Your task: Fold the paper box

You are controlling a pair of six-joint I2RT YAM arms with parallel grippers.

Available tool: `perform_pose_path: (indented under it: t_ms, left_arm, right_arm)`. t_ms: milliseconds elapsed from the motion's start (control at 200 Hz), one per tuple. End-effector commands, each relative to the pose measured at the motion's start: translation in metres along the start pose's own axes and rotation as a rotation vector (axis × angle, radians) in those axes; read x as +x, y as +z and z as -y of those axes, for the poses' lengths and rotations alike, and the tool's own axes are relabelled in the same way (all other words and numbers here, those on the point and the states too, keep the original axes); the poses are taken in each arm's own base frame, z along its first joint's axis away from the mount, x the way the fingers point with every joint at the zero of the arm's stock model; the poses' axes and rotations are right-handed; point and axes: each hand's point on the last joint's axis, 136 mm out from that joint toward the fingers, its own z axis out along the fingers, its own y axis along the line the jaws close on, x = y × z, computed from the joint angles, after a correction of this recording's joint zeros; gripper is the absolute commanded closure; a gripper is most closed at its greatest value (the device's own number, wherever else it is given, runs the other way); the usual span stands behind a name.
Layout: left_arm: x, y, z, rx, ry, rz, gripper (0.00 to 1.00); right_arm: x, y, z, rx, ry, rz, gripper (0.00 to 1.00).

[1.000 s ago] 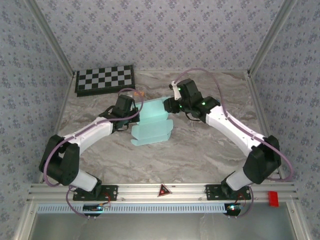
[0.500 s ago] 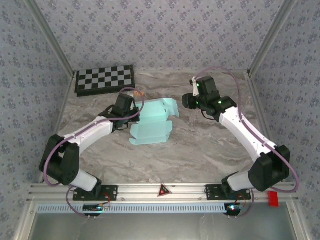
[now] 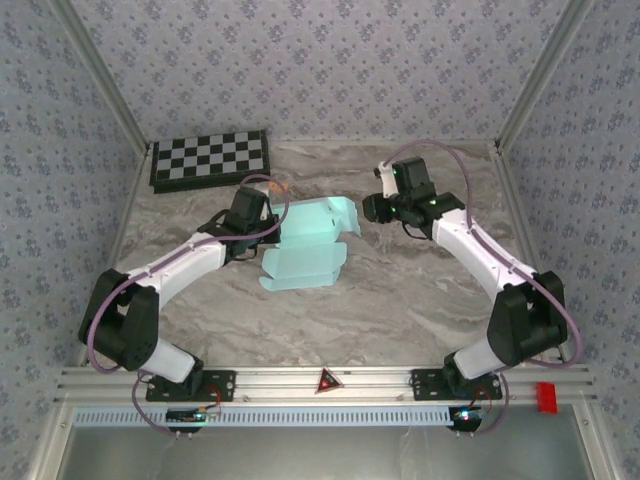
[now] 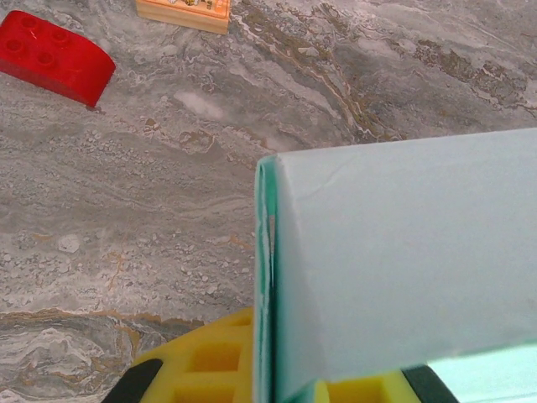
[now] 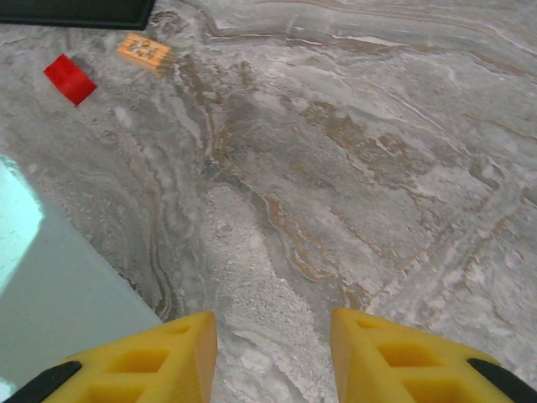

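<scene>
Right jaws open and empty, backed off paper box point(image 3: 302, 264); left jaws clamp its edge. Far flap likely needs refolding.

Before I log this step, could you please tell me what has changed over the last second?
The right gripper drew back rightward off the paper box, open, leaving its far flap loose. The left gripper stays shut on the box's left edge; the box has barely moved.
</scene>
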Motion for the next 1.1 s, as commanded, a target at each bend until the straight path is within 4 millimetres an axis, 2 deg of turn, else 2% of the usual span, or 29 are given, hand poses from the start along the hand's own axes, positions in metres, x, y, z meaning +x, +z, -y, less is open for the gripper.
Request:
perform_pose_path:
  t_ms: [0, 375, 750, 1094]
  left_arm:
    - [-0.026, -0.014, 0.02, 0.062, -0.008, 0.071, 1.0]
    - [-0.025, -0.014, 0.019, 0.061, -0.016, 0.068, 1.0]
    - [-0.023, -0.009, 0.02, 0.064, -0.027, 0.054, 1.0]
    - [-0.024, -0.009, 0.021, 0.065, -0.027, 0.053, 1.0]
  right_arm:
    - [0.009, 0.01, -0.013, -0.071, -0.058, -0.01, 0.59]
    - [0.017, 0.019, -0.041, -0.175, -0.129, -0.016, 0.59]
    - [0.026, 0.018, -0.076, -0.296, -0.226, -0.026, 0.62]
    - [0.033, 0.021, -0.093, -0.374, -0.234, -0.053, 0.63]
